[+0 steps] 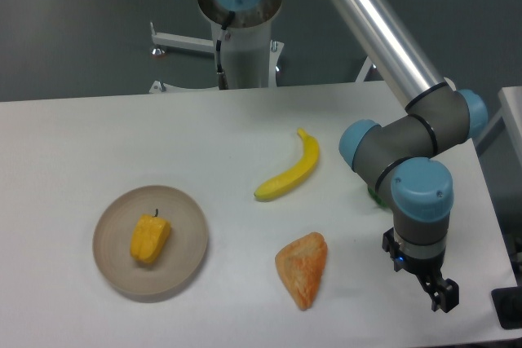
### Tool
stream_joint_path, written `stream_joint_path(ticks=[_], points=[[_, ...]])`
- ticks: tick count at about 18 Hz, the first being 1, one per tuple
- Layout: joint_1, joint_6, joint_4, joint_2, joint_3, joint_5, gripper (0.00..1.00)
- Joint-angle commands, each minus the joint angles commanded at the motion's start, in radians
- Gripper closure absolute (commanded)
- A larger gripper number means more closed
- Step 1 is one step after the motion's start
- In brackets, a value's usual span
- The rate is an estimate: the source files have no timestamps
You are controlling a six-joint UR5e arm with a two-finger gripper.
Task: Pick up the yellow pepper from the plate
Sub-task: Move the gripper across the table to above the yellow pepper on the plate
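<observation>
The yellow pepper [150, 238] lies on the round beige plate [186, 265] at the front left of the table, its thin dark stem pointing to the back. My gripper [441, 294] hangs at the front right, far from the plate and well above the table. It holds nothing. Its black fingers are open, with a gap between them.
A long curved banana [289, 174] lies at the table's middle. An orange-pink textured wedge [303, 269] lies in front of it, between plate and gripper. A bit of something green [374, 196] shows behind the arm's wrist. The table's right edge is close to the gripper.
</observation>
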Motion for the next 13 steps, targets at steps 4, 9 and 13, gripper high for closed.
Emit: stream_joint_path(ticks=[4, 9, 13], points=[[-0.009, -0.021, 0.003, 0.017, -0.017, 0.0, 0.0], [-0.018, -0.064, 0.0, 0.092, -0.107, 0.0, 0.0], [-0.028, -0.159, -0.005, 0.175, -0.198, -0.008, 0.0]])
